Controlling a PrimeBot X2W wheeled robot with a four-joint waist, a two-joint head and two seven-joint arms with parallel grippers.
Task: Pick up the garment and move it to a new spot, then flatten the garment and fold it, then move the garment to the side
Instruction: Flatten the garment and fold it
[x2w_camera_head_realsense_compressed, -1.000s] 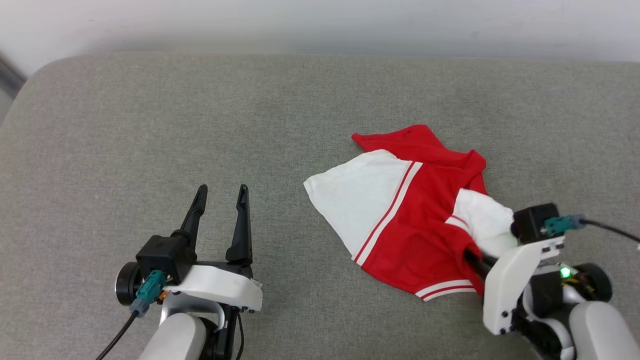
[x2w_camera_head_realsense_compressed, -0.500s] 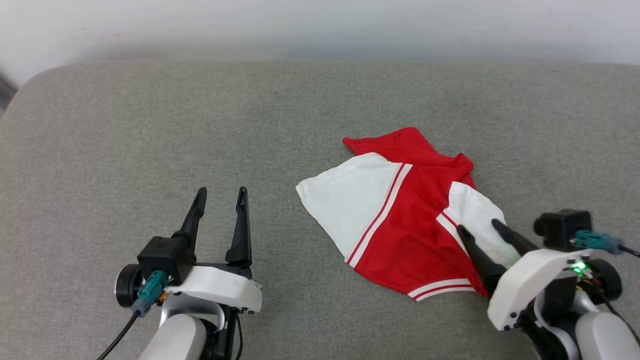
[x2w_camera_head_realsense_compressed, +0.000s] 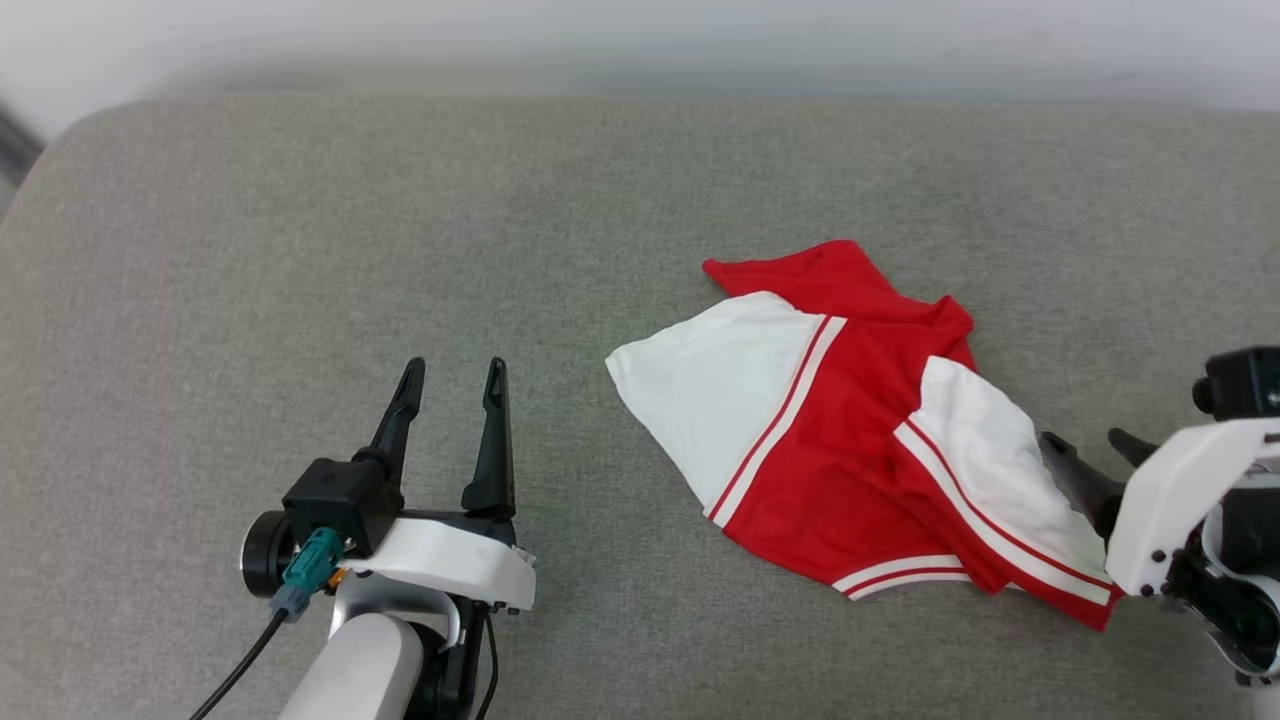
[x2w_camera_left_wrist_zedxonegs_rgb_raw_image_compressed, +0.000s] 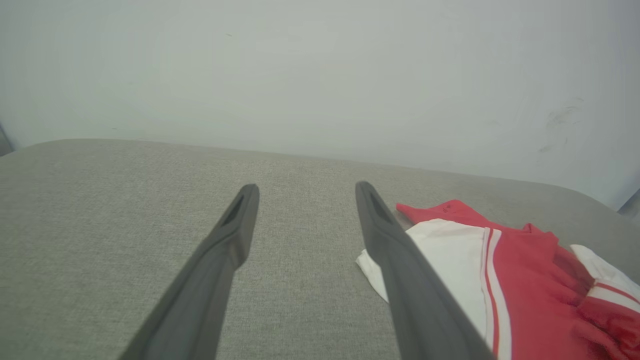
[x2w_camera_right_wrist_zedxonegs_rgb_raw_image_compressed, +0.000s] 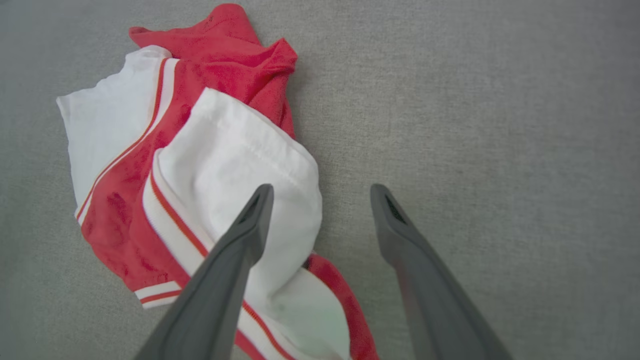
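Observation:
The garment (x2w_camera_head_realsense_compressed: 850, 430) lies crumpled on the grey cushion, red with two white sleeves and striped trim; its print is hidden. It also shows in the right wrist view (x2w_camera_right_wrist_zedxonegs_rgb_raw_image_compressed: 200, 165) and at the right of the left wrist view (x2w_camera_left_wrist_zedxonegs_rgb_raw_image_compressed: 520, 280). My right gripper (x2w_camera_head_realsense_compressed: 1085, 450) stands open just off the garment's right edge, nothing between its fingers; in its own view (x2w_camera_right_wrist_zedxonegs_rgb_raw_image_compressed: 322, 192) the left finger hangs over the white sleeve. My left gripper (x2w_camera_head_realsense_compressed: 452, 372) stands open over bare cushion, well left of the garment, as its own view (x2w_camera_left_wrist_zedxonegs_rgb_raw_image_compressed: 306, 190) shows.
The grey cushion (x2w_camera_head_realsense_compressed: 300, 250) spreads wide to the left of and behind the garment. A pale wall (x2w_camera_head_realsense_compressed: 640, 40) runs along its far edge. The cushion's rounded corner (x2w_camera_head_realsense_compressed: 60, 150) is at the far left.
My right gripper let go of the white sleeve, opened and drew back to the right. The sleeve now lies spread out flatter. The head view shifted slightly. The left arm stayed put.

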